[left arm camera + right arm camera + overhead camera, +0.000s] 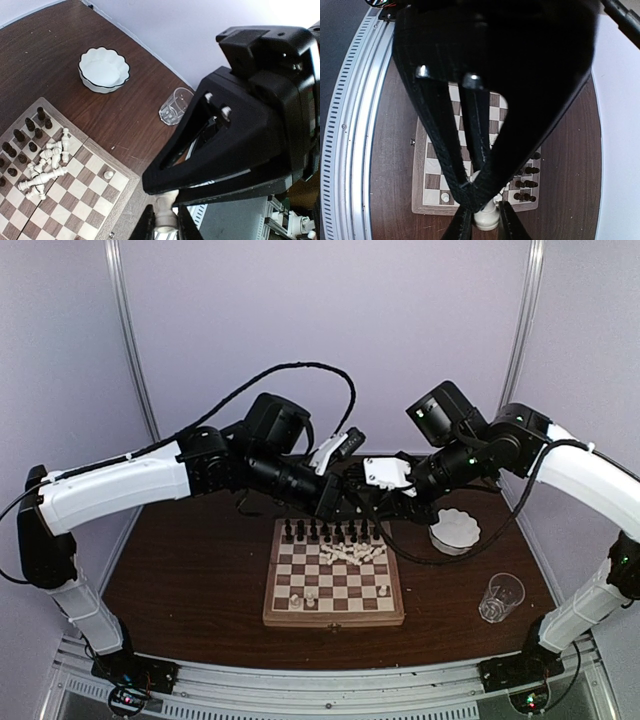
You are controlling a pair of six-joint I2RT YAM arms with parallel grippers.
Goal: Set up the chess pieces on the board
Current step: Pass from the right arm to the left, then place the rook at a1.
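Dark wooden tabletop, pale walls behind. Both arms meet above the twelve o'clock edge of the board, each holding a piece up off it. Here the left gripper is nearly closed, pinching a cream piece. Just as narrow, the right gripper pinches a pale piece; whether it's the same one I can't tell. On the board, dark pieces line the far rank and white pieces lie heaped beside them. At two o'clock the scalloped bowl shows a plain white inside, with a clear glass at three.
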